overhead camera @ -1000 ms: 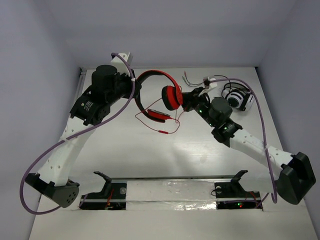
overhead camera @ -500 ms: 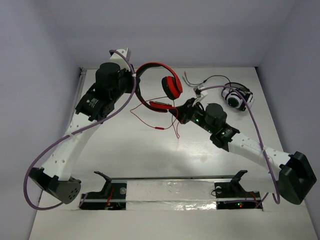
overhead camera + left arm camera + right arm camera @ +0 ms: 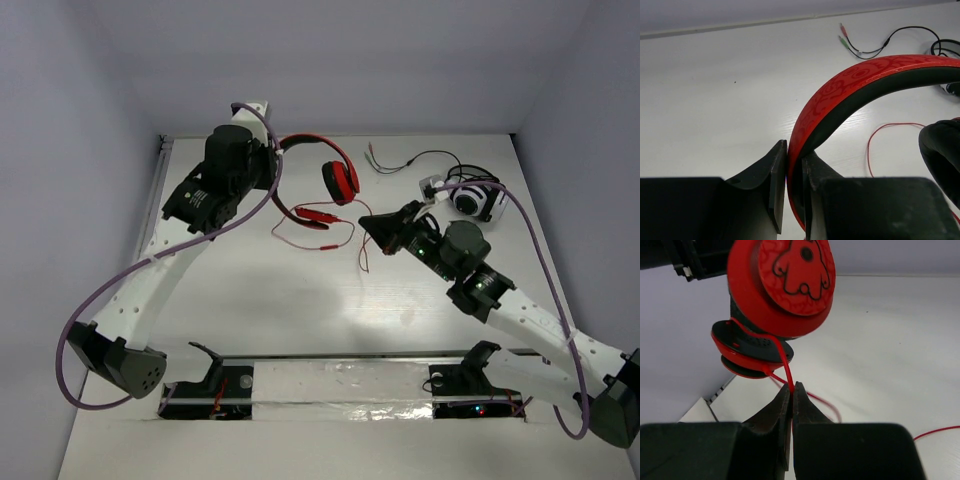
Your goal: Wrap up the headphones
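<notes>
The red headphones [image 3: 341, 182] hang over the back middle of the table. My left gripper [image 3: 271, 167] is shut on their red-and-black headband [image 3: 865, 80], near its left end [image 3: 794, 170]. One round red ear cup [image 3: 790, 280] faces the right wrist camera, with the other ear cup [image 3: 750, 352] below it. The thin red cable [image 3: 300, 238] hangs in loops in the air under the cups. My right gripper [image 3: 365, 222] sits just right of the cups, shut on the cable [image 3: 782, 357], which runs up from the closed jaws [image 3: 792, 390] to the lower cup.
White-and-black headphones [image 3: 475, 197] lie at the back right, their black cable and plugs [image 3: 400, 160] trailing left. A metal rail with two black brackets [image 3: 340, 365] spans the near edge. Walls close in the back and both sides.
The right gripper has moved away from the ear cup towards the near side, holding the cable, and its arm has swung right. The left arm has shifted the headband slightly right.
</notes>
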You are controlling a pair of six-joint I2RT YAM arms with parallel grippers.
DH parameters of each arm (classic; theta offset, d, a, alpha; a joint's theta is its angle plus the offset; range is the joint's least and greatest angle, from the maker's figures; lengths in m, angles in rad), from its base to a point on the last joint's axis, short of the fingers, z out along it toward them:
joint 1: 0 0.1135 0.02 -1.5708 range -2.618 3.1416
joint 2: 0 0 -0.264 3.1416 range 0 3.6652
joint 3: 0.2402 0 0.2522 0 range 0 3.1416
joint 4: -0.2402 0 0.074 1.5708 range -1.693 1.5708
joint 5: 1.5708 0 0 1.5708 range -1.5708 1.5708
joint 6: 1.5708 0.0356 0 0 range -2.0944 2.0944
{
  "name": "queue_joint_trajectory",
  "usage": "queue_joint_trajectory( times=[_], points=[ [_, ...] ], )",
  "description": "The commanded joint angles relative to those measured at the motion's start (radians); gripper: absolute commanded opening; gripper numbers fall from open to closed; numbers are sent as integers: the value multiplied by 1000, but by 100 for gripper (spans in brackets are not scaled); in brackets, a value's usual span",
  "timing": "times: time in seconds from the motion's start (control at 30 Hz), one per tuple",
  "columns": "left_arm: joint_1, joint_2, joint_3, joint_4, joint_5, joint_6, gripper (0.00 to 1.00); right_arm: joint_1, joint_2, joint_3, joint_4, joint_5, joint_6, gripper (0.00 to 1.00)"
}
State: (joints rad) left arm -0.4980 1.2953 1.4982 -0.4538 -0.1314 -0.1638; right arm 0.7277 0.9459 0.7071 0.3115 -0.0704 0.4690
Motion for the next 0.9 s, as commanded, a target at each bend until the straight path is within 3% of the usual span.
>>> queue_joint_trajectory(
  times=[0.0,0.43,0.73,0.87],
  points=[
    [-5,-17,-10,53,-34,9,0,7,-44,55,-73,-2,-36,0],
    [-14,41,19,152,-306,-25,0,53,5,85,-109,-124,-30,0],
    [-14,68,242,152,-209,-57,0,53,89,40,-170,-11,-3,0],
    [-14,44,217,145,-188,-65,0,53,154,86,-239,61,2,0]
  ],
)
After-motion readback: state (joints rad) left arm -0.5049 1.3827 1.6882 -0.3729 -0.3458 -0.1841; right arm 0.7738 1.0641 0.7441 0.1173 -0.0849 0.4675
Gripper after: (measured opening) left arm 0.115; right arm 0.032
